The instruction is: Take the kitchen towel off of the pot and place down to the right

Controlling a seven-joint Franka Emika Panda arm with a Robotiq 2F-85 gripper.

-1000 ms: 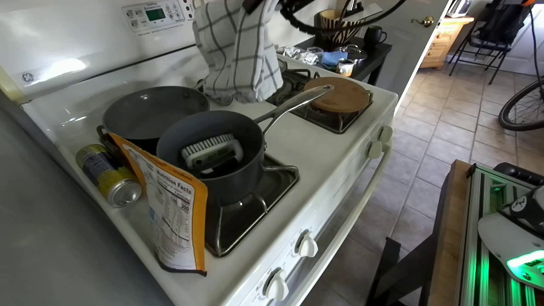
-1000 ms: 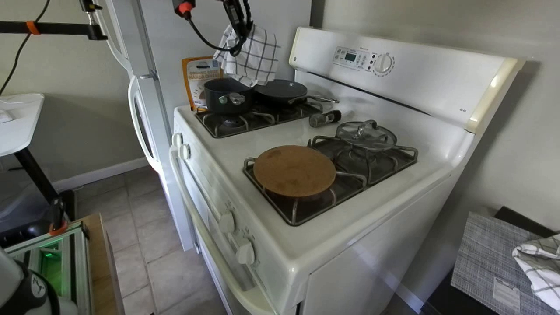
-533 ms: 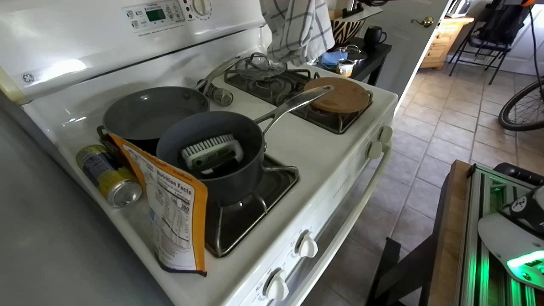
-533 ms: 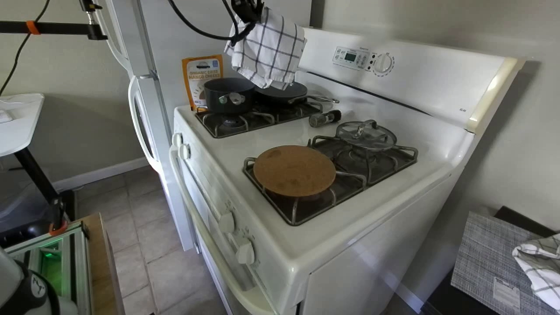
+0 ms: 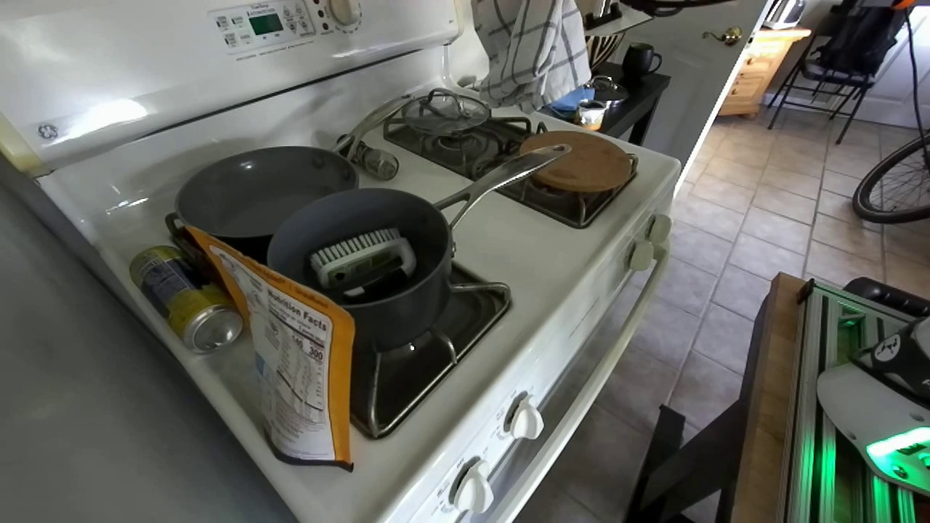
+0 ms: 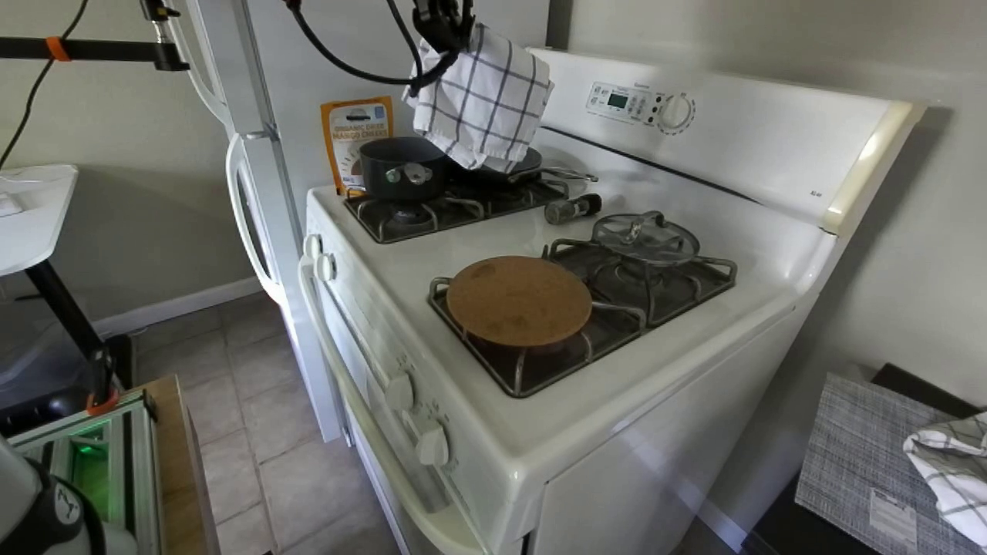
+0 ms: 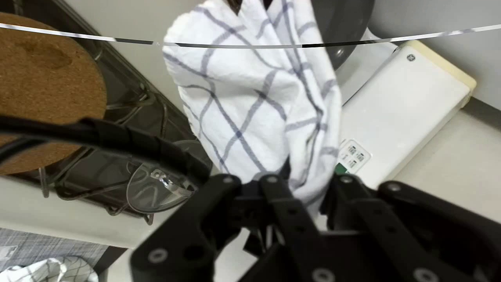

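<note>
One checked towel (image 7: 250,98), hanging in the air above the stove (image 6: 432,258) with a round brown board (image 6: 520,301) and a clear lid (image 6: 663,245) on it — pinched tight at the top by the gripper (image 7: 307,182). Up off the pot (image 5: 410,319) with the white brush (image 5: 367,265) inside. Well apart from another checked cloth (image 6: 952,470) — down on a gray mat (image 6: 856,455).

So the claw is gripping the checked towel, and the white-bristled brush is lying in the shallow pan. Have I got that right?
Not quite: the brush lies in the deep pot, not the shallow pan, as an exterior view shows. The claw is indeed gripping the checked towel.
</note>
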